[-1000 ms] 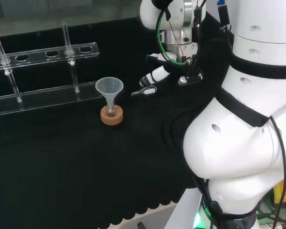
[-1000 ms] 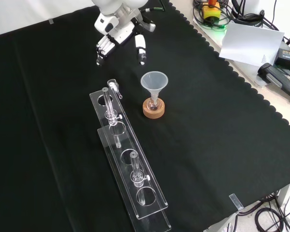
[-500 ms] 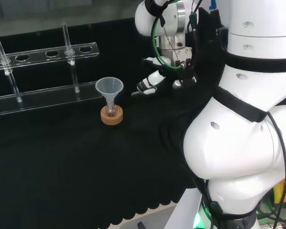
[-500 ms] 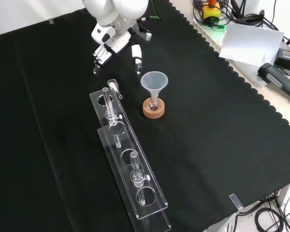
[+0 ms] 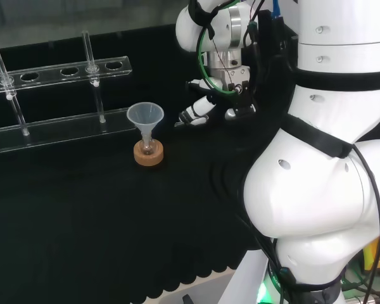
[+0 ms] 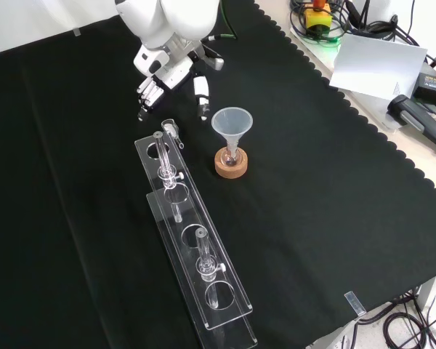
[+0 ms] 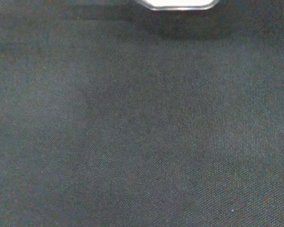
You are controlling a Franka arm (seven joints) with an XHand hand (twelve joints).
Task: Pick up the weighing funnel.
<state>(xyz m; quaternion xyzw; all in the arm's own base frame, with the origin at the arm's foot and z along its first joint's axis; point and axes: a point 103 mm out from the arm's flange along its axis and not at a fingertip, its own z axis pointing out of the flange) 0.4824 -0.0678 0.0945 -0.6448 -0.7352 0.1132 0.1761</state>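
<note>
The black and white hand [image 6: 166, 73] hangs over the black cloth [image 6: 320, 189], fingers [image 6: 146, 90] and thumb spread apart and pointing down, with nothing visible between them. Just below it in the front view lies what looks to be the weighing funnel [image 6: 171, 131], a small clear scoop-like piece at the upper end of the clear plastic tube rack [image 6: 196, 247], apart from the fingertips. To the right stands the big clear cone-shaped funnel [image 6: 231, 122], untouched on its cork ring [image 6: 230, 166]. The hand is near, but the grasp and the lift are both left to do.
</note>
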